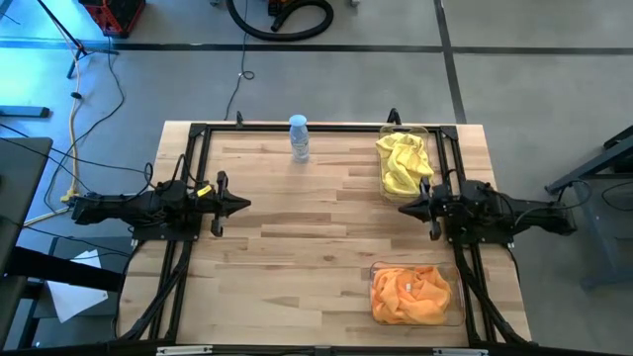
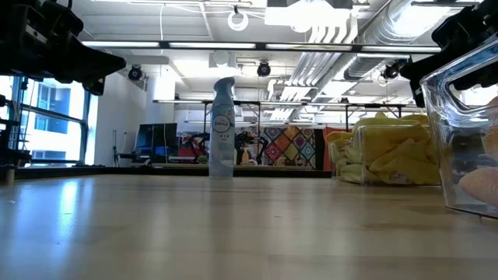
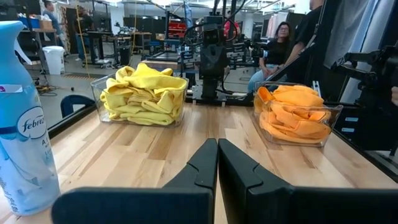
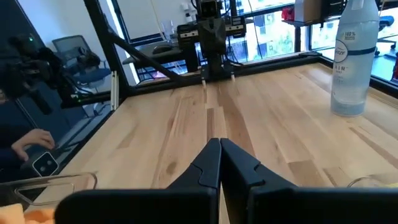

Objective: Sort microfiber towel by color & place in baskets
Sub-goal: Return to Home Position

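Pale butcher-block counter inside a black metal frame, grey workshop floor with loose cables all round. From low down across the wood: open shop space, ceiling ducts, a patterned panel far back.

Right far corner: yellow microfiber towels heaped in the far basket, heap standing above the rim. Right near corner: orange microfiber towels bunched in the near basket. Both baskets clear plastic, well apart along the right side, one colour to each.

Near the far edge, a Febreze spray bottle, upright, to the left of the far basket and apart from it.

At the left side of the counter, left gripper, pointed toward the centre, fingers pressed together, nothing between them. Arm stretched level across the frame's left rail.

Opposite, at the right side, right gripper, pointed back at the left one, fingers together likewise, empty. Tip just beside the near end of the far basket; contact not discernible. Arm between the two baskets.

Left wrist view: both baskets side by side ahead, right arm between them, a seated person in the room behind. Right wrist view: a person's hand beyond the counter edge.
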Robot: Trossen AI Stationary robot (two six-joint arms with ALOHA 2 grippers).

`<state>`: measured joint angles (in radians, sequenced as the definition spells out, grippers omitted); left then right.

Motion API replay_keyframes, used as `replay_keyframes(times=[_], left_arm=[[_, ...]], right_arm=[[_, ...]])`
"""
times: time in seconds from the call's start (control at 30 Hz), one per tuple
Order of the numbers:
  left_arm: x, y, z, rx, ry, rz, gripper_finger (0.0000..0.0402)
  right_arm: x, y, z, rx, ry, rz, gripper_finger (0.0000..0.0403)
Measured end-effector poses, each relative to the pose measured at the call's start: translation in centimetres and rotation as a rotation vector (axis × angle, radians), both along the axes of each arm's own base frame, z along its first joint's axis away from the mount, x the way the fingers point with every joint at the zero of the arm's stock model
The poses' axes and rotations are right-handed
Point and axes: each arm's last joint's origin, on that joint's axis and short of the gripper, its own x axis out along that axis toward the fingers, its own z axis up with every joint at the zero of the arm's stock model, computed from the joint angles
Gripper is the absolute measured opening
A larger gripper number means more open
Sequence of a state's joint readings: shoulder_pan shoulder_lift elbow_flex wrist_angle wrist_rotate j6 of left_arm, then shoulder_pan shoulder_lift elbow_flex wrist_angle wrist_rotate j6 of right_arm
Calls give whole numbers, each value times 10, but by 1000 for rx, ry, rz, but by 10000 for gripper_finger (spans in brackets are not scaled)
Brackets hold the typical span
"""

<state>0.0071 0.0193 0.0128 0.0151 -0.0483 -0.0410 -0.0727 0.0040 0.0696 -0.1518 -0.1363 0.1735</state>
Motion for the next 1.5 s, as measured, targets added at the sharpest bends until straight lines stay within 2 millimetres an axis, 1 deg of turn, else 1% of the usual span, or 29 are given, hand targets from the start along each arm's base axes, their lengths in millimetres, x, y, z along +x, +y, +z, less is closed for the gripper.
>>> replay_keyframes(times=[0.2,0.47,0.77,1.03,1.27,1.4,1.5], left_arm=[[0,0,0,0,0,0,1],[0,0,0,0,0,0,1],[0,0,0,0,0,0,1],[0,0,0,0,0,0,1],[0,0,0,0,0,0,1],[0,0,0,0,0,0,1],[0,0,0,0,0,0,1]], right_arm=[[0,0,0,-24,-1,5,0],[0,-2,-1,-30,6,-63,0],[0,-2,-1,-32,8,-62,0],[0,-2,-1,-71,8,-57,0],[0,-2,-1,-45,10,-56,0],[-3,-1,-2,10,97,-55,0],[-4,-2,-3,26,106,-68,0]])
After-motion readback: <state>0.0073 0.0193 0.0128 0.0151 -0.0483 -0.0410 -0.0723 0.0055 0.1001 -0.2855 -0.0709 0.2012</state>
